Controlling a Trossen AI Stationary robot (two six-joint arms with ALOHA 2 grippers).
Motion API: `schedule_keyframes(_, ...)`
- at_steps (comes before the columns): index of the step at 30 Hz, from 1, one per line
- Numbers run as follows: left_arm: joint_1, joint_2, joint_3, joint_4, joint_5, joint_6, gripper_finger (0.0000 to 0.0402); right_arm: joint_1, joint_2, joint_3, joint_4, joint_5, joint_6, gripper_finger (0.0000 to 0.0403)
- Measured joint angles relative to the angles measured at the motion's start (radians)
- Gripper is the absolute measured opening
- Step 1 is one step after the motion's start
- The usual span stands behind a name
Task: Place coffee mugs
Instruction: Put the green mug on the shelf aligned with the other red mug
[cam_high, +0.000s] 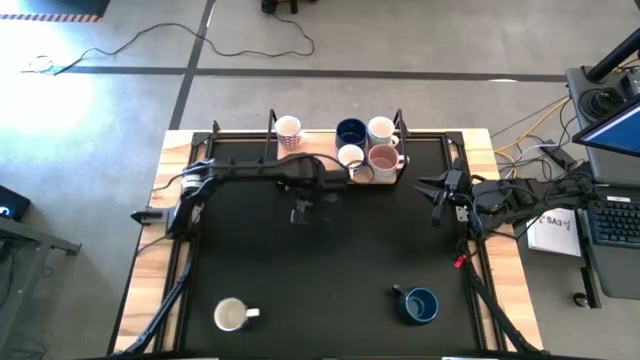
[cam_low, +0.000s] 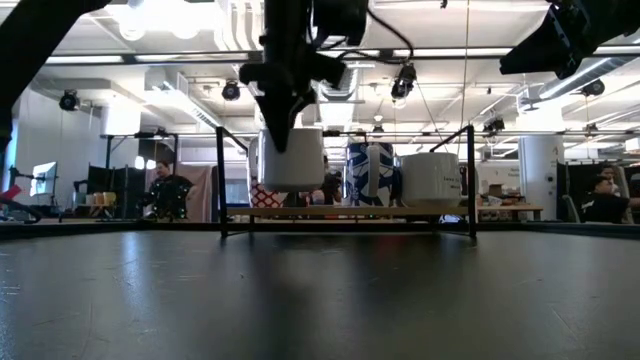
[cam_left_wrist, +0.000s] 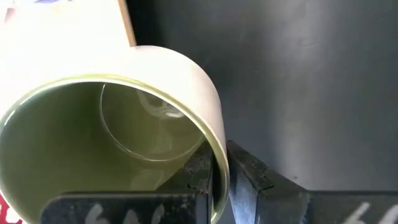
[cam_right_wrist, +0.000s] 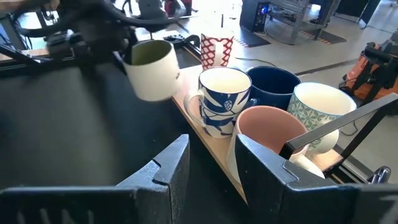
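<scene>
Left pincer (cam_left_wrist: 214, 180) clenched on the rim of a cream mug (cam_left_wrist: 124, 143), one finger inside the wall, one outside. Mug carried clear of the bench (cam_high: 330, 270), hanging about upright from the grip in the low view (cam_low: 292, 158). Positioned near the bench's far edge, just beside the wooden shelf strip (cam_high: 330, 175) there.

On that strip: white mug with blue pattern (cam_right_wrist: 219, 99), dark blue mug (cam_right_wrist: 273, 84), pinkish mug (cam_right_wrist: 264, 134), white mug with green pattern (cam_right_wrist: 320, 109), clustered toward the far right corner. White mug with red print (cam_high: 288, 130) standing apart along the far edge. Open gap between the red-print mug and the cluster, likely the target spot.

Right pincer (cam_right_wrist: 211, 165) released, empty, parked at the bench's right edge.

Still waiting near the front edge: a white mug (cam_high: 231, 315) toward the front left corner, a dark blue mug (cam_high: 419, 305) toward the front right corner.

Risks, judged:
- Thin rim pinch on glazed ceramic; possible slip or swing from the mug's weight hanging off one side.
- Nearly level carry; base may still land on an edge and tip over on release.
- Close quarters beside the blue-patterned mug; a sideways drift could knock it or clip a handle.
- Narrow strip; landing half off its edge could drop the mug back onto the bench.
</scene>
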Motion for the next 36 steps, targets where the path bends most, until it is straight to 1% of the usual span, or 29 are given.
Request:
schedule_keyframes(4, 0.047, -0.01, -0.041, 0.004, 0.001, 0.021, 0.0013, 0.0, 0.0, 0.0, 0.0, 0.0, 0.0, 0.0121)
schedule_keyframes(11, 0.142, -0.011, -0.053, 0.015, 0.007, 0.076, 0.0013, 0.0, 0.0, 0.0, 0.0, 0.0, 0.0, 0.0121)
schedule_keyframes(19, 0.231, -0.012, -0.053, 0.039, 0.091, 0.079, 0.0013, 0.0, 0.0, 0.0, 0.0, 0.0, 0.0, 0.0121)
schedule_keyframes(31, 0.28, -0.012, -0.061, 0.025, 0.104, 0.021, 0.0013, 0.0, 0.0, 0.0, 0.0, 0.0, 0.0, 0.0121)
schedule_keyframes(36, 0.288, -0.014, -0.086, 0.022, 0.105, -0.001, 0.0014, 0.0, 0.0, 0.0, 0.0, 0.0, 0.0, 0.0121)
